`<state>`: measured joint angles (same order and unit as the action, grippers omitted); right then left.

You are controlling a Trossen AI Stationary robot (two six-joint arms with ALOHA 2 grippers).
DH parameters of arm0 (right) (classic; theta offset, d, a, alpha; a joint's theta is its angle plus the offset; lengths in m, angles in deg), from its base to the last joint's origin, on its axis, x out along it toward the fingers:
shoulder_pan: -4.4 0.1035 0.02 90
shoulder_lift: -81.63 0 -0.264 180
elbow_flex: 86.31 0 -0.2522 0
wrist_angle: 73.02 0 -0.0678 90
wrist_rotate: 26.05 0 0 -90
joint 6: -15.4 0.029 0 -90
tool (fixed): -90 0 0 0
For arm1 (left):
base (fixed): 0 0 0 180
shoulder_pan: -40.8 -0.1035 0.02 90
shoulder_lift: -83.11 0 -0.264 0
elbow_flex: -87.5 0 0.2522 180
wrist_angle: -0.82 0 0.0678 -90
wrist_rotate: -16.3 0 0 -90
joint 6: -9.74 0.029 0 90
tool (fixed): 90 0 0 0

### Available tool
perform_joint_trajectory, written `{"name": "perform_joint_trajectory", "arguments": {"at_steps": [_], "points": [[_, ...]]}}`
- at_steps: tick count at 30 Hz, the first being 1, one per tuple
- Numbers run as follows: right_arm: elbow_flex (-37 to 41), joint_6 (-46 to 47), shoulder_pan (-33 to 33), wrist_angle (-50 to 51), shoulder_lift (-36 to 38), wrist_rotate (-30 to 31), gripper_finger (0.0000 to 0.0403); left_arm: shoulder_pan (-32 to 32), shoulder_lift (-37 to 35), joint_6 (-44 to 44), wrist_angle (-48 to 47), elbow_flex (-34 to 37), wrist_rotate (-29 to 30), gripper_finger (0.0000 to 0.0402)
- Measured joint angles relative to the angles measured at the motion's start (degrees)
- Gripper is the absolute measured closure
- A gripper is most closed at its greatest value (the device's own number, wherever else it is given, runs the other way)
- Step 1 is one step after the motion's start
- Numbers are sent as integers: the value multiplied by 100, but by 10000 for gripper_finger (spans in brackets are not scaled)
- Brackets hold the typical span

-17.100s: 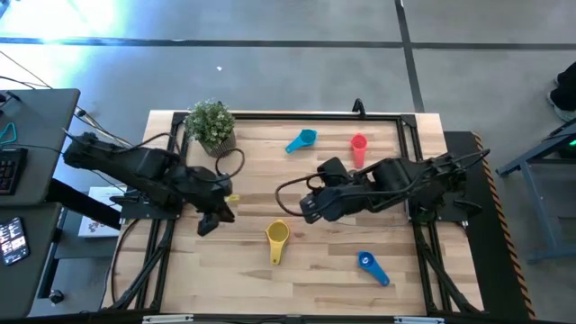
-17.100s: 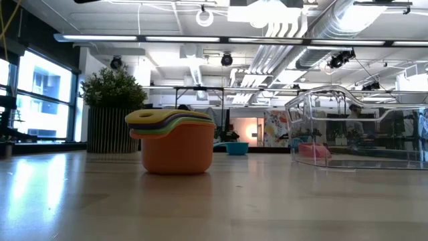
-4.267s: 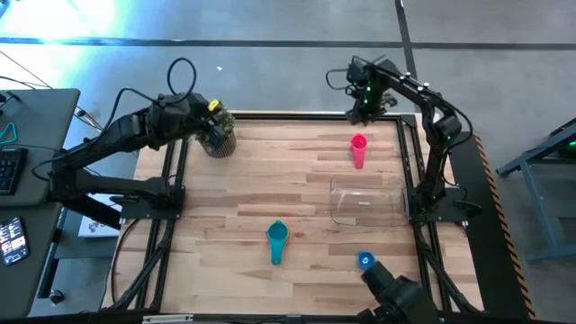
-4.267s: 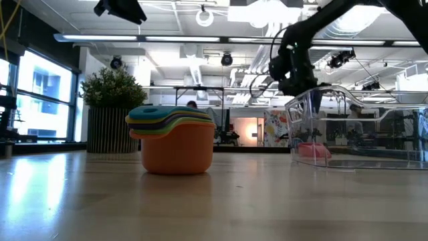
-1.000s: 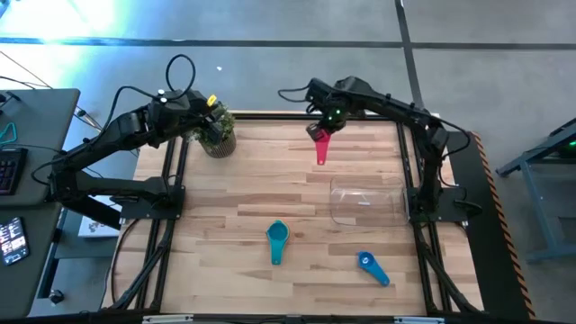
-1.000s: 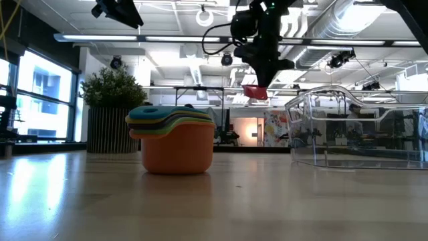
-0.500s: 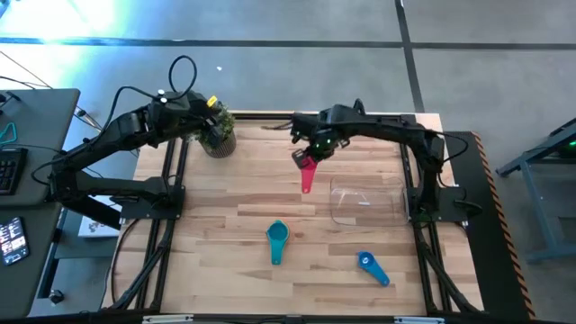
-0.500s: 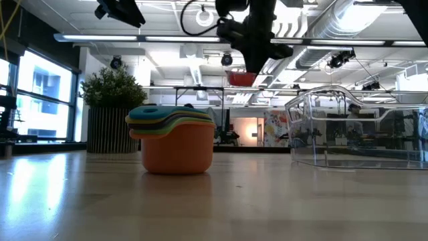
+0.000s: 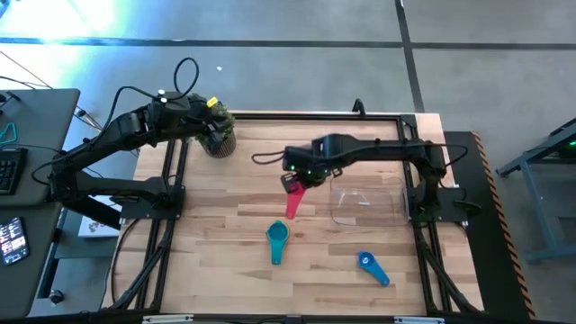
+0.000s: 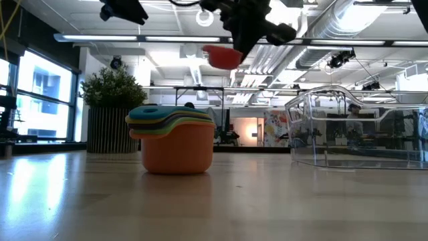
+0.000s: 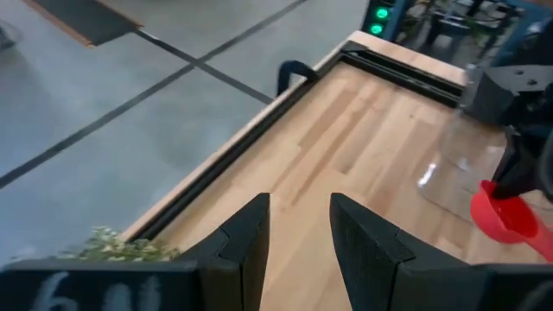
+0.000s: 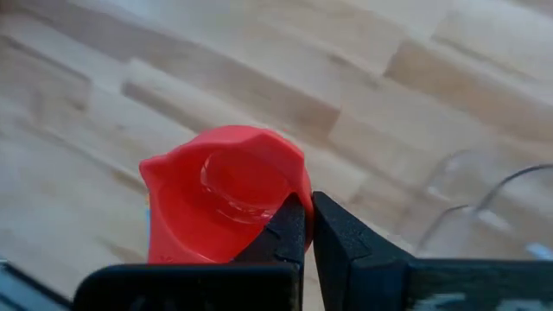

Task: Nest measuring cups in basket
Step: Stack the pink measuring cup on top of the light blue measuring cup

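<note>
My right gripper hangs over the middle of the table, shut on a magenta measuring cup that is lifted high in the low view. A nested stack of cups rests on its salmon bottom cup on the table, nearer than the held cup, with a light blue cup on top. A single blue cup lies near the near edge. The clear basket stands right of the held cup. My left gripper is open, high beside the plant at the far left corner. My right gripper holds the magenta cup by the edge of its round bowl, pinched between the two fingers. The cup is lifted clear of the table, tilted, with its handle pointing toward the near edge. Whether a finger is inside the bowl, I cannot tell.
A potted green plant stands at the far left corner under my left arm. A black frame rail runs along the far edge. Bare wood lies between the stack and the basket.
My right gripper has shut on the magenta cup near the far edge, picked it up and carried it toward the near edge and leftward, toward the stack. The cup is now clear of the table and has tipped. The stack, the blue cup and the basket have not moved.
</note>
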<state>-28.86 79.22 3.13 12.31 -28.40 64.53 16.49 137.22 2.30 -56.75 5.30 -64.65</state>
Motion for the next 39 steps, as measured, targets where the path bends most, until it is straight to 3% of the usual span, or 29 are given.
{"name": "perform_joint_trajectory", "arguments": {"at_steps": [10, 18, 24, 39], "points": [[0, 773, 648, -1278, -1, 78, 403, 0, 0, -566, -2, 0, -1276, 289], [0, 831, 937, -2228, -34, 229, 403, 0, 0, -812, -2, 0, -2092, 289], [0, 715, 1026, -2627, -267, -26, 403, 0, -2, -850, -4, 0, -2200, 289], [2, 472, 976, -2277, -859, -552, 402, 4, -2, -848, -13, 0, -2204, 289]]}}
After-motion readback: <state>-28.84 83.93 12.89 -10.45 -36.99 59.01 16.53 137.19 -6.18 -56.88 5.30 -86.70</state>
